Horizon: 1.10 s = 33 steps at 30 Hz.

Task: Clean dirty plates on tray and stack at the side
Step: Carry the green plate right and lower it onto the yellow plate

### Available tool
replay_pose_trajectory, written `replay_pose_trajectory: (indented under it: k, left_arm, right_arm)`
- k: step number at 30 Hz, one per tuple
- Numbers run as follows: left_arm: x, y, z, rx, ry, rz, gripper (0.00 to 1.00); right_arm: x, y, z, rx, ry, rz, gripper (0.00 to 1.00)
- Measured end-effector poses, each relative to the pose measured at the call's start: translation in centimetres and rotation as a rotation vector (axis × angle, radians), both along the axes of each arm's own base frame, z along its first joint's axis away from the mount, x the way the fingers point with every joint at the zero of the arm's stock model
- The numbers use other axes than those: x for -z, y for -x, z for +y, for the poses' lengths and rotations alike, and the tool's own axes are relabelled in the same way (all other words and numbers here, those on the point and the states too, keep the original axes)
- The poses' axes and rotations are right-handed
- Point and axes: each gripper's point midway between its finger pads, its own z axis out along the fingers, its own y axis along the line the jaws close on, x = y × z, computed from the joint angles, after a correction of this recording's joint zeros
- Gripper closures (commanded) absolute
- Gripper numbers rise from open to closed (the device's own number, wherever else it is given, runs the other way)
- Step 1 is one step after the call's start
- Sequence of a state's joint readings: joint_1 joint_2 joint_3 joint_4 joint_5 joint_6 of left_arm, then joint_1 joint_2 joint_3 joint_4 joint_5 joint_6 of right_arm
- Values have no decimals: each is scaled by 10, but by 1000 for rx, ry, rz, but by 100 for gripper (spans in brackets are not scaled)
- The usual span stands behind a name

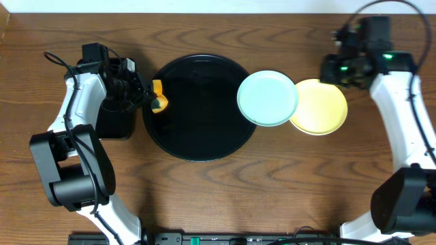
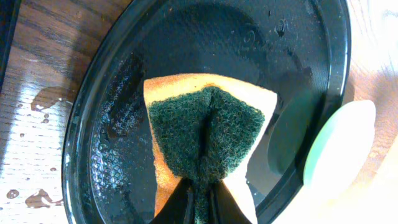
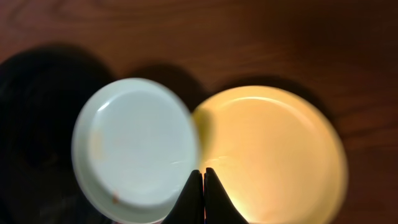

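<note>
You work over a brown wooden table (image 1: 204, 204). Water droplets (image 2: 43, 99) lie on the wood, to the left of your left gripper (image 2: 200, 183) in its wrist view. That gripper's jaws are clamped on an orange sponge (image 2: 208, 134), green scouring side facing the camera. The sponge hangs over the wet black tray (image 2: 249, 50) near its rim. A rectangular black tray (image 1: 112, 126) sits under that arm.

Your right gripper (image 3: 204, 179) has its jaws pressed together, holding nothing. Just ahead of them lie two plates: the blue-green plate (image 3: 134, 149) to the left, overlapping the tray's rim and the yellow plate (image 3: 273, 155) on the right.
</note>
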<state>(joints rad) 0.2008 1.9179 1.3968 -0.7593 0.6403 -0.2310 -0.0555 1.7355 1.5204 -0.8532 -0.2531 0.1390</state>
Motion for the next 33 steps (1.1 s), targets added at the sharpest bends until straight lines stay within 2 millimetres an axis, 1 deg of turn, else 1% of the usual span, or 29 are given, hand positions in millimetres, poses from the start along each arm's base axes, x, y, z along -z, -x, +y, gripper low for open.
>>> replay_pose_trajectory:
  k: [1, 3, 5, 6, 9, 10, 15, 20, 22, 25, 27, 30, 33]
  left_arm:
    - [0, 0, 0, 0, 0, 0, 93]
    - [0, 0, 0, 0, 0, 0, 92]
    - [0, 0, 0, 0, 0, 0, 93]
    - [0, 0, 0, 0, 0, 0, 93]
    - [0, 0, 0, 0, 0, 0, 93]
    - [0, 0, 0, 0, 0, 0, 93]
    - [0, 0, 0, 0, 0, -1, 93]
    - [0, 0, 0, 0, 0, -2, 93]
    - [0, -1, 0, 0, -1, -3, 93]
    - [0, -1, 0, 0, -1, -5, 93]
    - [0, -1, 0, 0, -1, -4, 92]
    - [0, -1, 0, 0, -1, -4, 93]
    - [0, -1, 0, 0, -1, -4, 92]
  right_arm:
    - [5, 1, -11, 24, 3, 3, 99]
    - [16, 5, -26, 56, 8, 18, 99]
    - [31, 11, -33, 72, 8, 43, 97]
    - [38, 15, -33, 72, 7, 58, 93]
    - [54, 21, -23, 44, -13, 76, 73]
    - [56, 21, -17, 33, -25, 72, 68]
    - [69, 17, 18, -22, -82, 36, 60]
    - [82, 20, 51, -63, -120, 34, 59]
    - [87, 18, 63, -80, -127, 36, 62]
    - [101, 18, 73, -79, -116, 67, 66]
    - [113, 20, 74, -66, -99, 95, 69]
    - [128, 23, 67, -35, -64, 139, 73]
    - [134, 26, 59, -11, -29, 158, 72]
